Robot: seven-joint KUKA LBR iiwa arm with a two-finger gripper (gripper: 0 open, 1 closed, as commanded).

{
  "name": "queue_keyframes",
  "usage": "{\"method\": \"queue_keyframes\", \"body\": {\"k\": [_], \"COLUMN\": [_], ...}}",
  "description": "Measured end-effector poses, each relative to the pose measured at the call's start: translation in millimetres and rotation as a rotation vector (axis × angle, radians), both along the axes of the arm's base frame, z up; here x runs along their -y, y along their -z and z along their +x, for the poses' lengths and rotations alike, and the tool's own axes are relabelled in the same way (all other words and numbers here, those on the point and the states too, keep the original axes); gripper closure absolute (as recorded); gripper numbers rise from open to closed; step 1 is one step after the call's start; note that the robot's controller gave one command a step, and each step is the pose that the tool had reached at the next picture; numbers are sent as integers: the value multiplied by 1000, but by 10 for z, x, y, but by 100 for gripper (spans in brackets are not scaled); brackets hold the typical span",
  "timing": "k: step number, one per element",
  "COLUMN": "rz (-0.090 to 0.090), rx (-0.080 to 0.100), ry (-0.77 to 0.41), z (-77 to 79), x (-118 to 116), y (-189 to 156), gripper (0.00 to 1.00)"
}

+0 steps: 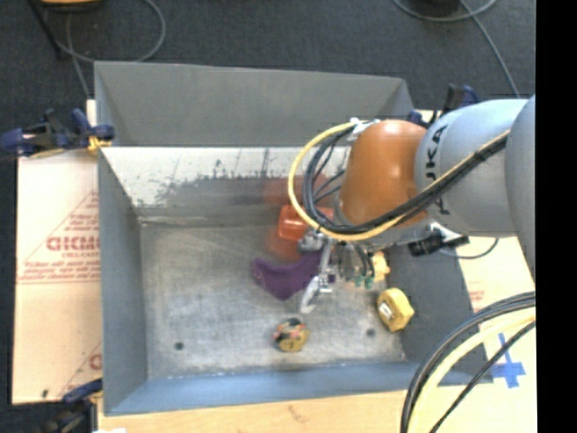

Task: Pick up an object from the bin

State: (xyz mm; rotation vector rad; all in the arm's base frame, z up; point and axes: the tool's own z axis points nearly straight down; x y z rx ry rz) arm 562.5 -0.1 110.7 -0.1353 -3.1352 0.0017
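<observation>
Grey metal bin [119, 269] seen from above. A robot arm [487, 165] reaches in from the right, its wrist under an orange cover [383, 170] ringed by looped cables. The gripper [315, 292] hangs low near the middle of the bin floor, at the right edge of a crumpled purple thing [278, 278] (soft-looking, perhaps cloth). Whether the gripper is apart, together or touching it cannot be told. An orange block [290, 226] lies just behind the purple thing, towards the back wall. A yellow boxy thing [395, 308] lies to the right. A small mottled round thing [290, 335] sits near the front wall.
</observation>
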Motion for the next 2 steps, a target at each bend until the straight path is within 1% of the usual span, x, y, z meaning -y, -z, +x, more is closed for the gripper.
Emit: {"method": "queue_keyframes", "body": {"k": [1,2], "rz": [1,0], "rx": [8,9], "ry": [163,170], "z": [38,112], "x": [-3,-61], "y": [-90,332], "gripper": [0,0]}}
